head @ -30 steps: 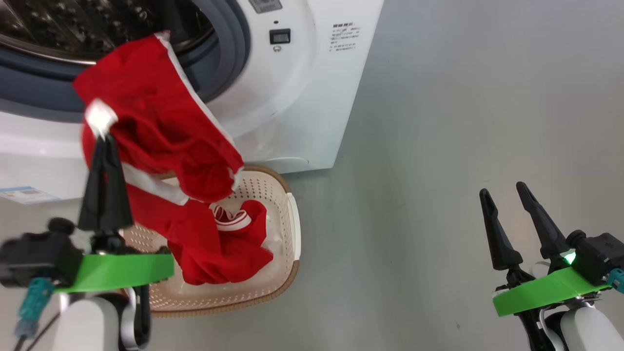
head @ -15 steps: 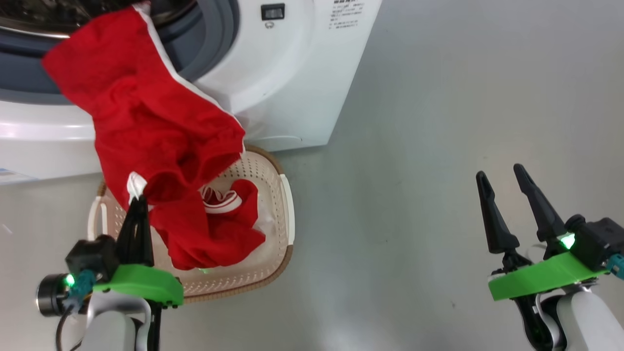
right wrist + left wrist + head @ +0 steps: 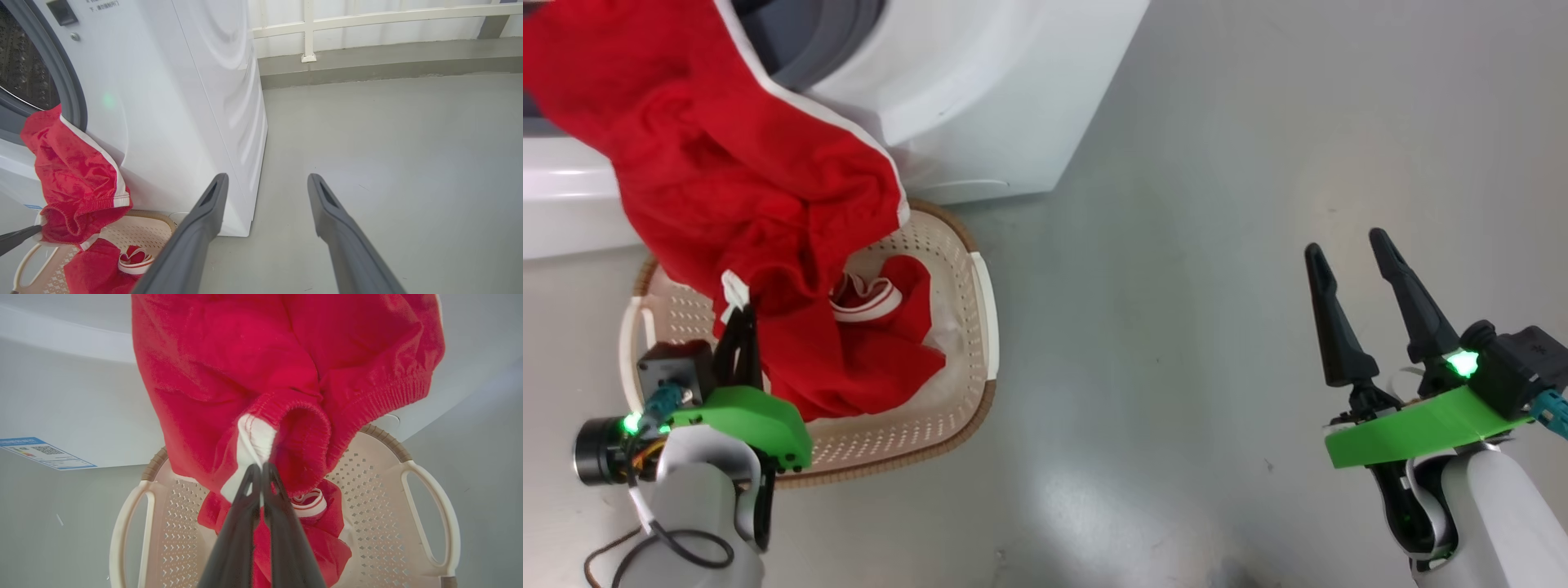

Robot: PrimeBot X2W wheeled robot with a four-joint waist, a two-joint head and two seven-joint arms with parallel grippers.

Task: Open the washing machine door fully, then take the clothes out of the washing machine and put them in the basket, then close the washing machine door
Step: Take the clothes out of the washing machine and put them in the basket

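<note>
A red garment (image 3: 743, 163) with a white stripe hangs from the washing machine (image 3: 980, 98) opening down over the basket (image 3: 984, 302). My left gripper (image 3: 739, 314) is shut on its white-trimmed hem, just above the basket; in the left wrist view the left gripper (image 3: 260, 467) pinches that hem of the garment (image 3: 245, 375). More red clothes (image 3: 890, 351) with a white band lie in the basket (image 3: 367, 498). My right gripper (image 3: 1339, 241) is open and holds nothing, far to the right over bare floor. The washing machine door is out of view.
The basket stands on grey floor against the machine's front, by a blue label (image 3: 41, 453). In the right wrist view the steel drum (image 3: 20, 73) shows behind the grey ring, and a white railing (image 3: 306, 24) on a low kerb runs behind the machine.
The head camera has tilted down. My left gripper has drawn the red garment's hem down and out, from in front of the drum opening to just above the basket. The right gripper stays open.
</note>
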